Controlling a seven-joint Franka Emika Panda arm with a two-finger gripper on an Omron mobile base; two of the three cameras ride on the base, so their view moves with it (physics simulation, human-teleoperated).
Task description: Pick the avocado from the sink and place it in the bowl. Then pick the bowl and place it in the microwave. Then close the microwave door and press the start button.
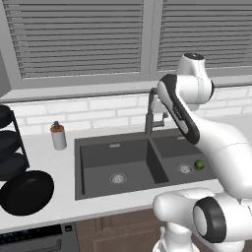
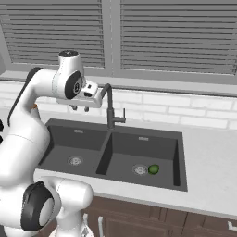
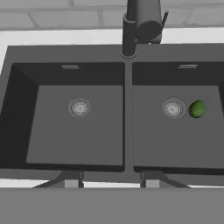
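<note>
The bright green avocado lies on the floor of the right basin of the dark grey sink, right next to that basin's steel drain. On the counter left of the sink rests the wide black bowl. My gripper hangs high above the sink's divider, near the faucet, fingers pointing down. It is open with nothing between its tips. The microwave and its door are out of view.
A dark gooseneck faucet rises behind the divider, close to my hand. A soap dispenser stands on the counter left of the sink. A wire rack of small black dishes stands at the far left.
</note>
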